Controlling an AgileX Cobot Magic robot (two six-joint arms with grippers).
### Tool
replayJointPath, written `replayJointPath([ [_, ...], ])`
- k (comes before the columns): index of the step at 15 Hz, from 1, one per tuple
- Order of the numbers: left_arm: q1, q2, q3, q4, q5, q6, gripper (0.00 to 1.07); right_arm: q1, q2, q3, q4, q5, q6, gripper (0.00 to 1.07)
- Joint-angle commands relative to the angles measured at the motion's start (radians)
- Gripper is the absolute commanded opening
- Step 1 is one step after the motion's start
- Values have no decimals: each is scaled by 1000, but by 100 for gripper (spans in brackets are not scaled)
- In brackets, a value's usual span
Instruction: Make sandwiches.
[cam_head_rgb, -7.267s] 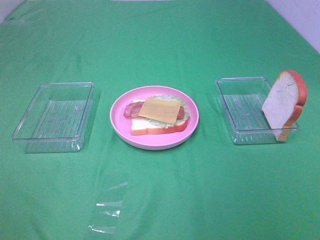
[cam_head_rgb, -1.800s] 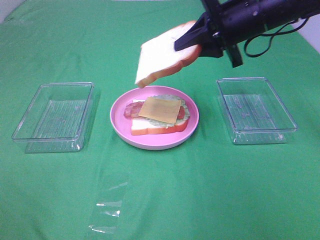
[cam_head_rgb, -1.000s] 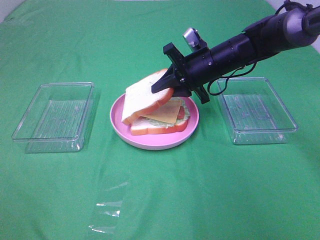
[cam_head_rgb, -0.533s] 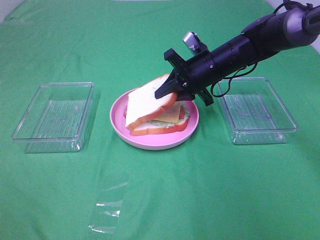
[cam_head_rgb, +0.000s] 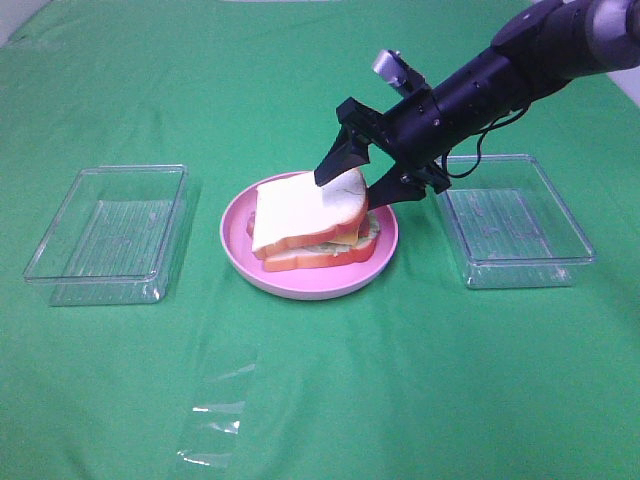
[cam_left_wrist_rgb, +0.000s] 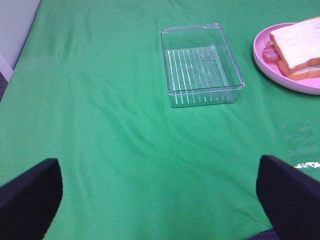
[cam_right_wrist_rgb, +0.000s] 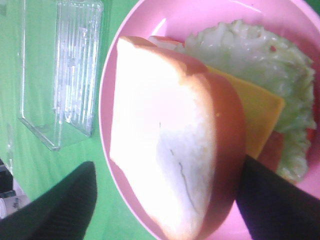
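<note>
On the green cloth (cam_head_rgb: 330, 400) we saw two clear trays (cam_head_rgb: 108, 232) (cam_head_rgb: 510, 218) flanking the pink plate (cam_head_rgb: 300, 282) that held the sandwich (cam_head_rgb: 300, 215), over which our right gripper (cam_head_rgb: 358, 178) hovered with fingers spread and empty, the left gripper (cam_left_wrist_rgb: 160, 192) likewise wide and empty.

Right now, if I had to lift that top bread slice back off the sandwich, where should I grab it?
Probably at the raised crust edge of the top bread slice nearest the right gripper, coming from the right tray's side: it sits propped above the fillings there, leaving room for a finger underneath.
</note>
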Motion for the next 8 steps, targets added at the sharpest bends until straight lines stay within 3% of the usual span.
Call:
replayJointPath([
  [1, -4, -16, 0, 0, -16, -2, 98, 1, -76, -3, -162, -3, 75, 86],
  [4, -4, -16, 0, 0, -16, -2, 98, 1, -161, -3, -381, -1, 266, 91],
  [5, -4, -16, 0, 0, -16, -2, 98, 1, -230, -3, -607, 31, 459, 91],
  [6, -4, -16, 0, 0, -16, -2, 98, 1, -255, -3, -701, 64, 524, 91],
  [8, -4, -16, 0, 0, -16, -2, 98, -10, -291, -3, -801, 119, 554, 90],
])
